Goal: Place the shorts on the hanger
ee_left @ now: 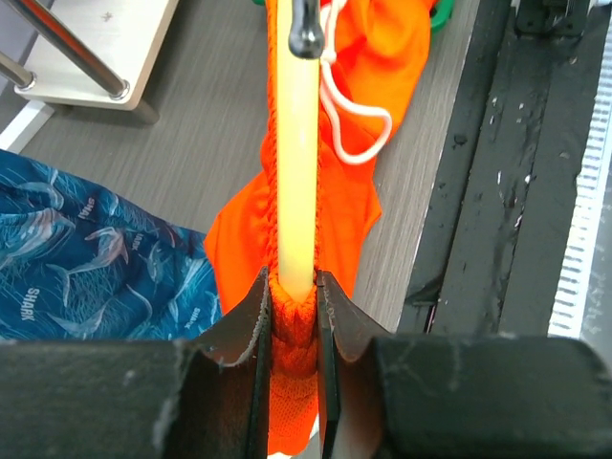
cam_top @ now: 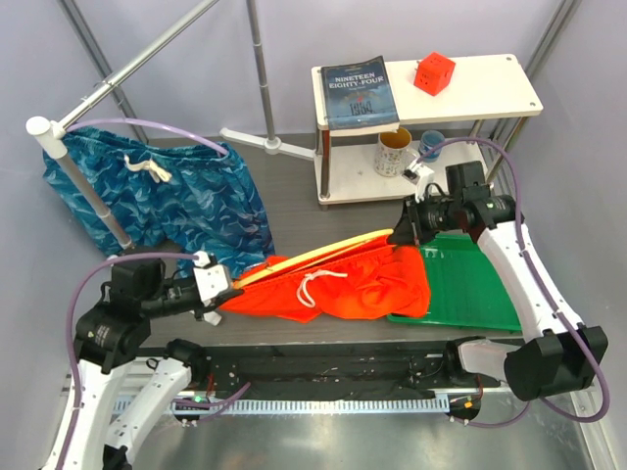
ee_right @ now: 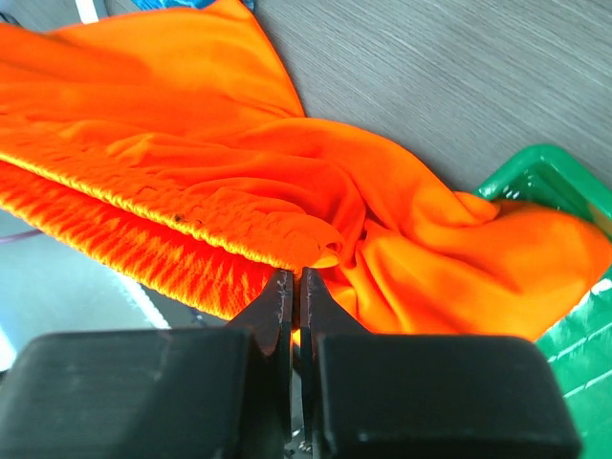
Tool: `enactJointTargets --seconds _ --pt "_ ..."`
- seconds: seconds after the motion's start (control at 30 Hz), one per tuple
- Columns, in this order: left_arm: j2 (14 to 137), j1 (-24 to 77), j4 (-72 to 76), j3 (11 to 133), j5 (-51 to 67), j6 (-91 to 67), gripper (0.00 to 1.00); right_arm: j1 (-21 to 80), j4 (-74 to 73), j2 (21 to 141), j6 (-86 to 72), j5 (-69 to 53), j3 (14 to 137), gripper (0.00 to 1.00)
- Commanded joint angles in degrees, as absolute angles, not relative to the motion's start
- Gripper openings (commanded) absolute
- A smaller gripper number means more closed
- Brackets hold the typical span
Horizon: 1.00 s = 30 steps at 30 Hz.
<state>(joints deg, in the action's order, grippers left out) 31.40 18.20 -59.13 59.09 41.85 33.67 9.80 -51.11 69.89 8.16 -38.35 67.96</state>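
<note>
— Across the table [cam_top: 294, 191] front: shorts [cam_top: 362, 284], orange-red, white cord [cam_top: 318, 284], stretched between both grippers, right end draped over green tray [cam_top: 470, 284].
— And hanger [cam_top: 313, 257]?
— Yellow bar along the waistband. Its near end plus bunched fabric is clamped in left gripper [cam_top: 230, 292]; right gripper [cam_top: 404, 235] is pinched closed on the waistband corner.
— Hidden?
— Bar's far end is in view; hook hard to make out.

Above the grey table [cam_top: 294, 196] hang the shorts [cam_top: 343, 289], sprawling between the jaws of the left gripper [cam_top: 233, 290] and right gripper [cam_top: 402, 235]. A green tray [cam_top: 470, 284] is lying just beside the right jaws; blue shorts [cam_top: 186, 196] are lying beyond the left ones.
</note>
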Motion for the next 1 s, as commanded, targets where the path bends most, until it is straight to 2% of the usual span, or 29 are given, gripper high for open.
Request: enactJointTargets --seconds 0.0,0.57,0.83,0.97 --pt "31.64 17.23 -66.61 61.52 36.4 38.84 0.0 3.61 -52.47 69.78 11.07 -32.52 73.21 0.01" --pt "44.29 17.23 -71.19 64.86 27.25 39.9 0.0 2.64 -56.43 69.96 16.17 -33.84 80.77 0.01" --pt "54.82 17.4 -75.05 71.8 29.0 40.6 0.0 5.0 -58.36 72.68 17.75 -35.42 85.69 0.01" --pt "58.01 17.84 -83.05 74.79 29.27 47.09 0.0 5.63 -57.22 72.68 17.31 -31.48 85.78 0.01"
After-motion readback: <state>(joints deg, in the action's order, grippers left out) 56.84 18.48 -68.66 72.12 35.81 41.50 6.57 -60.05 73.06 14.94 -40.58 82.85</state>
